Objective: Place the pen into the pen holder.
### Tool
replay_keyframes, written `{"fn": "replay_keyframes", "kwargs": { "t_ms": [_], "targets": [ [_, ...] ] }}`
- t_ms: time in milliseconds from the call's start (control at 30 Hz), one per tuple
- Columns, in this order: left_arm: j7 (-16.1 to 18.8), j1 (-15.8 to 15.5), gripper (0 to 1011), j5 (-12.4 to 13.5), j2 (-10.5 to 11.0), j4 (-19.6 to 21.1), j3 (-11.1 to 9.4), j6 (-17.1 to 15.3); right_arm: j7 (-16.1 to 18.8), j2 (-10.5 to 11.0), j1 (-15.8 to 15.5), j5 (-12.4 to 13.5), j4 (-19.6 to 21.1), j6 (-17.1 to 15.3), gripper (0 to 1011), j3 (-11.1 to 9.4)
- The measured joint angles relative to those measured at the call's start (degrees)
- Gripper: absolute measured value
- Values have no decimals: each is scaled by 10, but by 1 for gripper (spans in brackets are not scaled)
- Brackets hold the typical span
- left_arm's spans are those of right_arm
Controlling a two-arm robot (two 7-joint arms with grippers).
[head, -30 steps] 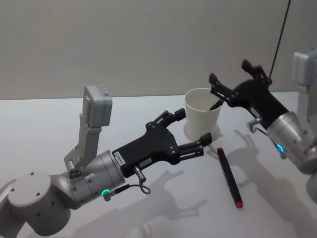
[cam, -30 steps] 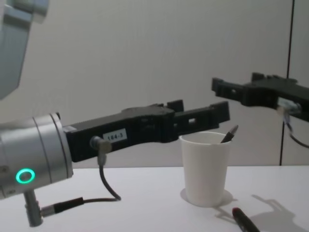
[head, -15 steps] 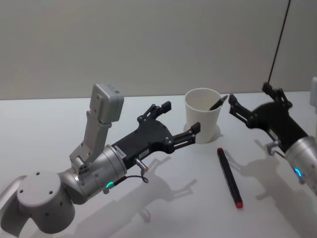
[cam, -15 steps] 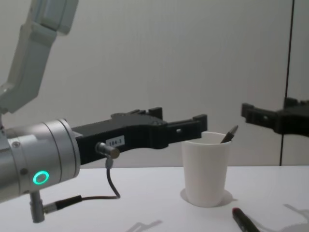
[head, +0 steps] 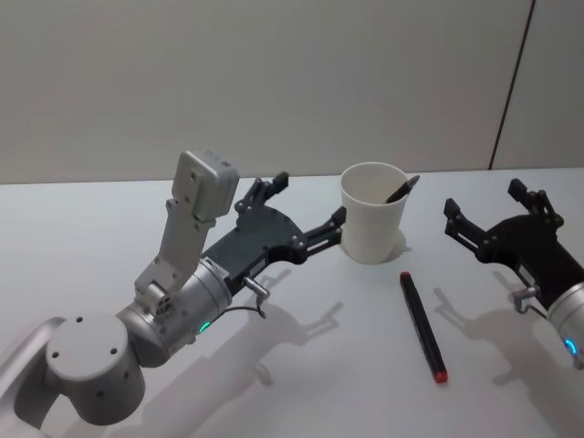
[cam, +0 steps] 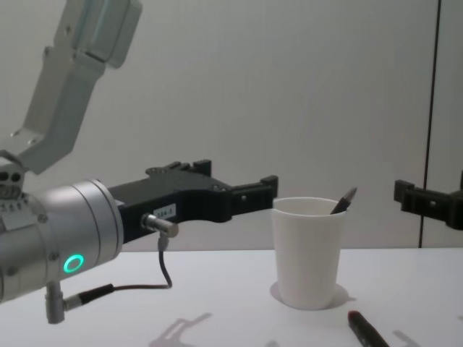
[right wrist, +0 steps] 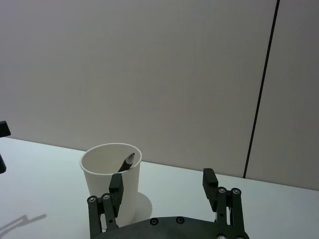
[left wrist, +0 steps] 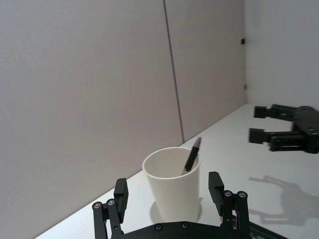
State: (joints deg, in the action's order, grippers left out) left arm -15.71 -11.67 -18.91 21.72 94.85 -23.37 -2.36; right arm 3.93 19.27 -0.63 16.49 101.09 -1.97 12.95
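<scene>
White tabletop point(head: 91, 237) carries a plain white paper cup with a rolled rim, the pen holder point(head: 372, 228), which stands upright toward the table's far edge, right of its middle; a slim dark pen point(head: 401, 189) stands tilted inside the pen holder, leaning on the rim on the side toward the table's right edge, its tip poking just above that rim; a second, black pen with a red end point(head: 422, 326) lies flat on the table, apart from the cup, running from near the cup's base toward the near edge; the black left gripper point(head: 308, 198) reaches in from the near-left corner and hovers above the table, its fingertips just beside the cup's left side without touching it, jaws spread wide with nothing between them; the black right gripper point(head: 484, 201) hangs above the table near the right edge, well apart from the cup, pointing toward it, jaws likewise wide and empty
</scene>
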Motion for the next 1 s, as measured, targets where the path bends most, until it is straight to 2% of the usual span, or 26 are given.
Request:
{"fn": "replay_keyframes", "kwargs": {
  "t_ms": [633, 1000],
  "targets": [
    [134, -17, 1001, 66, 1, -15, -24, 14, -1, 1, -2, 0, 1, 0, 1002, 0],
    [150, -20, 1001, 74, 2, -17, -27, 16, 3, 2, -3, 1, 3, -4, 1002, -1]
  ]
}}
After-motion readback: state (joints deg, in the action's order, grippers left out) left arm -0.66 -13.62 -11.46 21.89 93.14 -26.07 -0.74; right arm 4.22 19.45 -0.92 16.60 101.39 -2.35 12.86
